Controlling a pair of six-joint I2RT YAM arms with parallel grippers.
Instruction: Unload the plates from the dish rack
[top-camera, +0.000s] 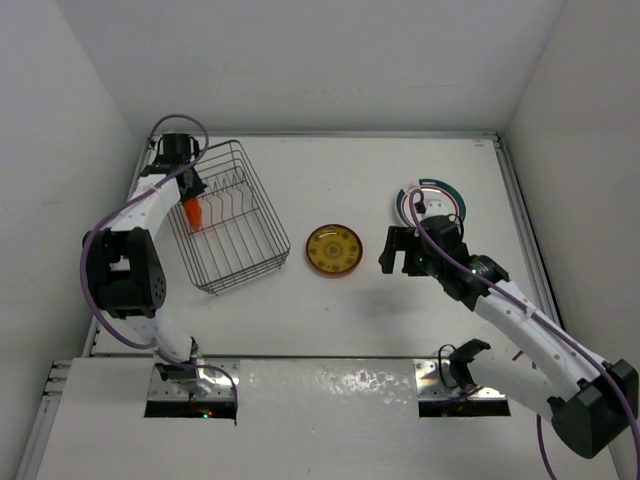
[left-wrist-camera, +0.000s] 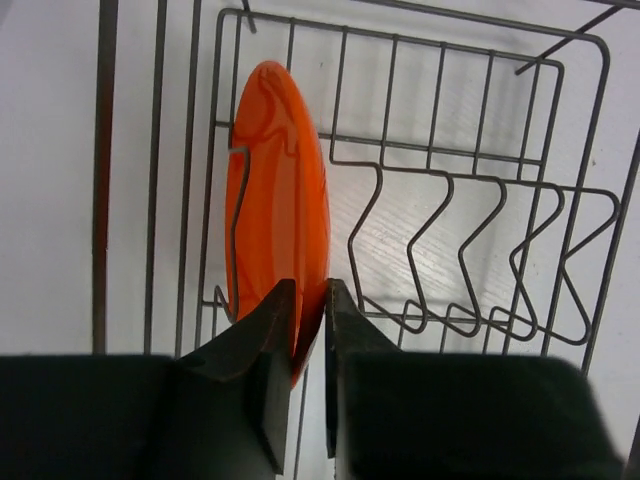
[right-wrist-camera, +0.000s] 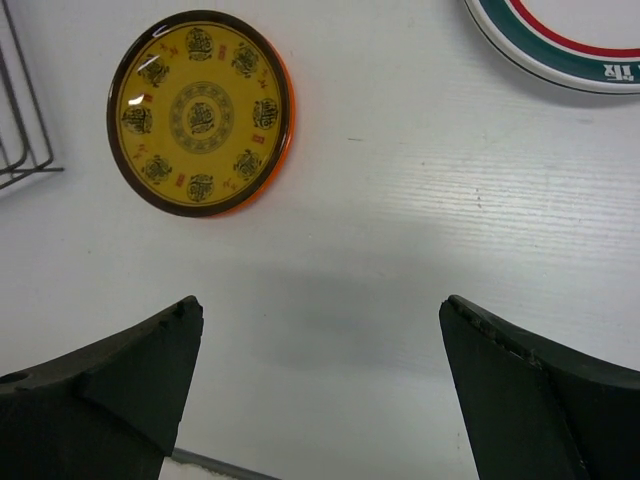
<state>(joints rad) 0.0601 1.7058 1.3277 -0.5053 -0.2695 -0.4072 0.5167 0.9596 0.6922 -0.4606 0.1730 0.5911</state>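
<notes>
The left tool (left-wrist-camera: 310, 300) reaches into the dish rack (top-camera: 228, 215) and is clenched on the near rim of an orange plate (left-wrist-camera: 275, 200), one finger against each face of the plate. That plate stands on edge among the upright wire prongs at the left side of the rack; the prong slots to its right hold nothing. The rack sits at an angle on the left part of the white desk (top-camera: 340, 180). A second plate, the yellow-faced plate (right-wrist-camera: 200, 112), has a dark ring, patterned marks and an orange edge. It lies flat and face up on the desk just to the right of the rack, not touching it. Farther right and farther back lies a white plate (right-wrist-camera: 570, 40) with a green and red rim ring, also flat; in the overhead view the right arm's cable crosses part of it. The right tool (right-wrist-camera: 320, 310) hangs over bare desk to the right of the yellow-faced plate and nearer than the white plate, released, with its jaws spread wide and nothing between them.
</notes>
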